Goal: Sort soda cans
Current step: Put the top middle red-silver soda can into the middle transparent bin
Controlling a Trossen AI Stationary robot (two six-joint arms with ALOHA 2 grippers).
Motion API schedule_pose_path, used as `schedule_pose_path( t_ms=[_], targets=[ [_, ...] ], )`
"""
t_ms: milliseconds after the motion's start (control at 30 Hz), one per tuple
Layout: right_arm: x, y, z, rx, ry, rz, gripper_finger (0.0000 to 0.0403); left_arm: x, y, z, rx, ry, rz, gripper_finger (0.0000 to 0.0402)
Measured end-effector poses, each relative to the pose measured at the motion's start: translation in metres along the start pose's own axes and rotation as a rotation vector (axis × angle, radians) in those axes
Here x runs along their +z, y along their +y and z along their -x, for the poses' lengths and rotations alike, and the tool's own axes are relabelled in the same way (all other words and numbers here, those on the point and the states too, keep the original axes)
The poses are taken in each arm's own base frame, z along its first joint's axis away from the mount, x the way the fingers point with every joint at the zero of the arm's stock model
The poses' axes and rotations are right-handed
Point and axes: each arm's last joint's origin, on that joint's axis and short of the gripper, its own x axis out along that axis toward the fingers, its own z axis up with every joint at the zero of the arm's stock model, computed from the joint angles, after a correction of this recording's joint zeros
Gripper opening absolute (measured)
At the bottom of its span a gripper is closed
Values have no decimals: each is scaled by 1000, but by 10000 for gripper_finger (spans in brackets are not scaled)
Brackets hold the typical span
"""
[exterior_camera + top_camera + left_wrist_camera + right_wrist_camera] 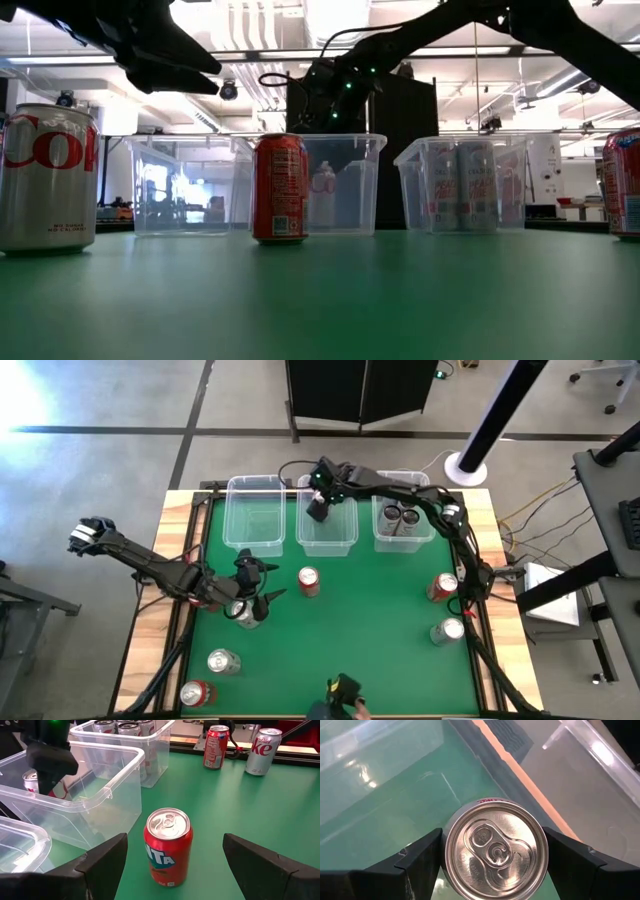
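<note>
Right gripper (492, 857) grips silver-topped can (496, 849) over middle bin (327, 532). Left gripper (172, 860) open, red Fanta can (167, 846) at its 12 o'clock.

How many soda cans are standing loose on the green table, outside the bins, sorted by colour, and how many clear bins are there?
Red cans: 3
Silver cans: 3
Clear bins: 3
Total: 9
</note>
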Motion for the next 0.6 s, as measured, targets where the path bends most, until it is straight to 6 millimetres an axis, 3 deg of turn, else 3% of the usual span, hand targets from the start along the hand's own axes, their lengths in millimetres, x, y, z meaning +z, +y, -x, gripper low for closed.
schedule_pose_path(
  t_ms=[333, 600],
  targets=[
    [-1, 16, 1, 29, -13, 181, 298, 0, 0, 0, -1, 0, -2, 311],
    [2, 15, -3, 3, -60, 162, 300, 0, 0, 0, -1, 1, -4, 311]
  ],
)
